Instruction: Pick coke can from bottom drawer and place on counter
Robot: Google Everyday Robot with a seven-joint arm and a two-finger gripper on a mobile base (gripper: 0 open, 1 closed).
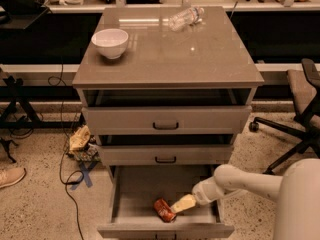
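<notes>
The coke can [164, 210] lies on its side inside the open bottom drawer [125, 201], near the drawer's front and a little right of its middle. My gripper [182, 203] reaches in from the right on a white arm, low inside the drawer, its tip right beside the can's right end. The counter [200, 59] is the glossy grey-brown top of the cabinet above.
A white bowl [110, 42] stands at the counter's left. A clear plastic bottle [185, 17] lies at its back. The two upper drawers [165, 120] stick out slightly. An office chair [295, 109] is at the right; cables and clutter [80, 144] lie on the floor left.
</notes>
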